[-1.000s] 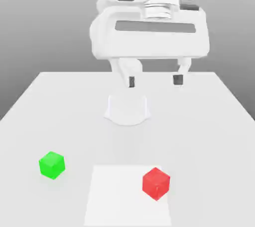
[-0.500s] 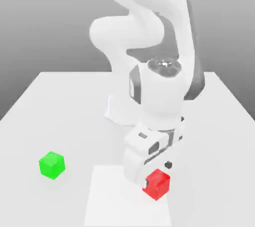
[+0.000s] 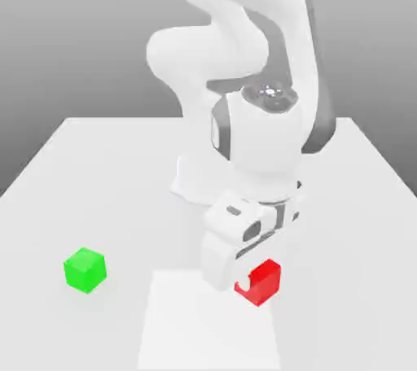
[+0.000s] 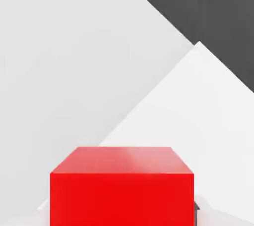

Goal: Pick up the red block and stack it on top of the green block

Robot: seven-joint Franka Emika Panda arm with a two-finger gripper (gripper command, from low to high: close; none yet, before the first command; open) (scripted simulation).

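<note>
Spanning most of the exterior view: a flat, pale grey counter [image 3: 98, 166] with a lighter square patch near its front edge. Rising from the counter's far middle and bending forward and down: the white, glossy robot arm [image 3: 244, 76], its wrist tipping toward the front edge. Hanging at the arm's tip, low over the light patch: the white end effector [image 3: 248, 278], pinched narrow and clamping the small red plastic cube [image 3: 262, 281]. Showing in the hand view: the cube's top and one flat face [image 4: 121, 190], sitting square and close under the camera. Resting well apart, toward the front corner on the exterior view's left: the small green plastic cube [image 3: 85, 269], upright and untouched.

Reading the step in hand as the grasp, just secured, with stacking not yet begun; whether the red cube is touching the counter or hanging just above it cannot be told. Calling next for a straight lift clear of the counter, a carry across toward the green cube, squaring the red faces over it, and a gentle lowering before any release.
</note>
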